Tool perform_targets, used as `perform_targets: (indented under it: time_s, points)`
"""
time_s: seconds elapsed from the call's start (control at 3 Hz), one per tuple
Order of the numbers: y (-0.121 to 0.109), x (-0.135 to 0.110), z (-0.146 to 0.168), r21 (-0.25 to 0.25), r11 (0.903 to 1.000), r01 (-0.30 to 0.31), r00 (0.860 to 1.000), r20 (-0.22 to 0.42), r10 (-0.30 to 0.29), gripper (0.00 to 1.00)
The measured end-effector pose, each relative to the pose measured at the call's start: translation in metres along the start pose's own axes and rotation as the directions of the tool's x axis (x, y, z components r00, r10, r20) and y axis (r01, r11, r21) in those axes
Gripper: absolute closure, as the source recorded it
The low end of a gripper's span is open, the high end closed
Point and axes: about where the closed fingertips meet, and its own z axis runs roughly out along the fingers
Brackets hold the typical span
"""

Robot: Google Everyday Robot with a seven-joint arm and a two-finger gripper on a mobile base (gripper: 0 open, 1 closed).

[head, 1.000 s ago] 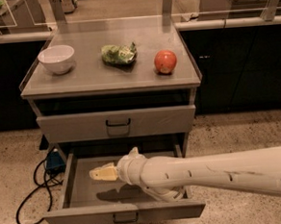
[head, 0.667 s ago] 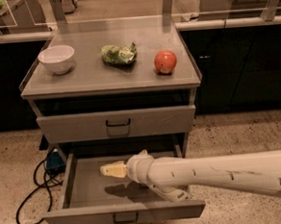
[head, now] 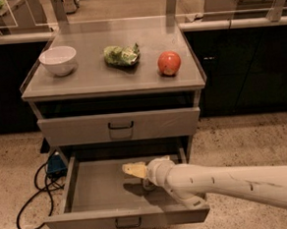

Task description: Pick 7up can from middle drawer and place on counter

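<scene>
The middle drawer (head: 97, 191) stands pulled open below the closed top drawer (head: 119, 126). My gripper (head: 133, 170) is inside it, just above the grey floor near the middle, pointing left. My white arm (head: 227, 182) reaches in from the right over the drawer's front right corner. The 7up can does not show plainly. The arm and its shadow hide the drawer's right part. The counter (head: 96, 79) is the grey cabinet top above.
On the counter stand a white bowl (head: 58, 59) at the left, a green packet (head: 121, 55) in the middle and a red apple (head: 169, 63) at the right. Black cables (head: 33, 190) and a blue box (head: 55, 165) lie on the floor left of the drawer.
My gripper has moved to the right inside the drawer, from the left part toward the middle. The things on the counter have not moved.
</scene>
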Motion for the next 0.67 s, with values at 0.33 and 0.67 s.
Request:
perform_targets:
  time_s: [0.33,0.67]
  points:
    - [0.0218,0.0385,0.0567,0.014,0.9999,-0.009,0.999,-0.035,0.01,0.0]
    - [0.0218,0.0385,0.0567,0.014,0.9999,-0.009,0.999,-0.035,0.01,0.0]
